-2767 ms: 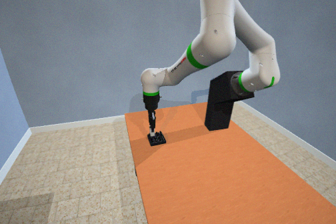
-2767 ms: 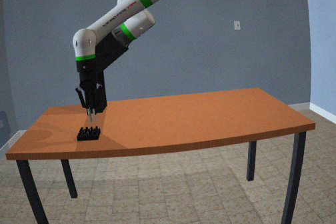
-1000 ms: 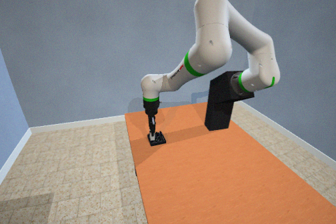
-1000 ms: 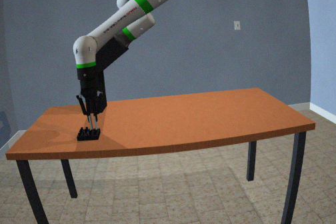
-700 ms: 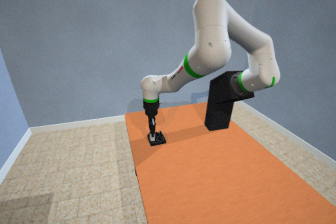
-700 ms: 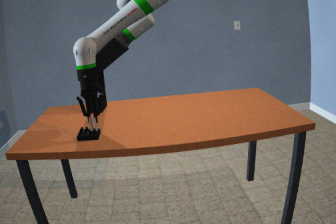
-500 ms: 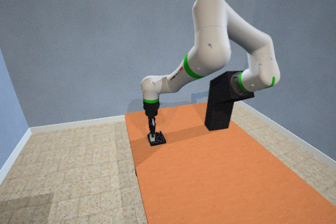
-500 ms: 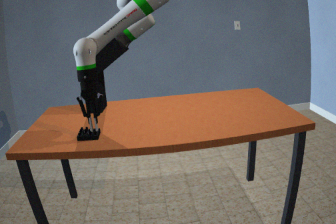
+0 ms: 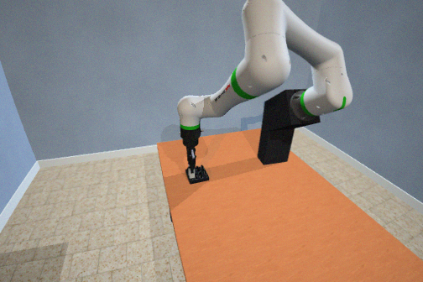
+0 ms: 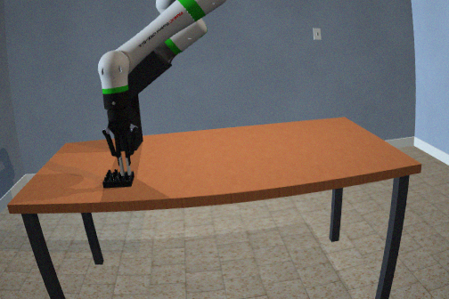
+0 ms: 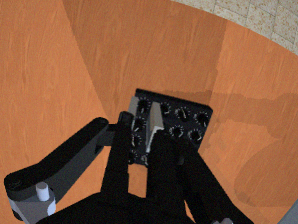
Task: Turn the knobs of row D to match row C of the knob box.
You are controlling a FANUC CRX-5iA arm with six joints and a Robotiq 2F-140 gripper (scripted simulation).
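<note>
- Top view: the white six-joint arm with green bands point(image 9: 268, 57) point(image 10: 151, 36) reaches from its black pedestal point(image 9: 274, 145) over the orange table point(image 9: 273, 208) point(image 10: 249, 154) point(image 11: 45, 75). Its black two-finger gripper point(image 9: 192, 173) point(image 10: 125, 173) point(image 11: 142, 110) points down at the black square knob box point(image 9: 203, 180) point(image 10: 118, 182) point(image 11: 170, 120), which lies on the table near one edge.
- Exterior view: the gripper's light grey fingertips point(image 10: 129, 167) reach down among the knobs at one side of the box, standing slightly parted; their contact with any knob cannot be made out.
- Wrist view: a narrow gap shows between the fingertips, with small black knobs visible in it; the gripper is narrowly open, clenching nothing. Its black fingers cover part of the box, and the printed names are too small to read.
</note>
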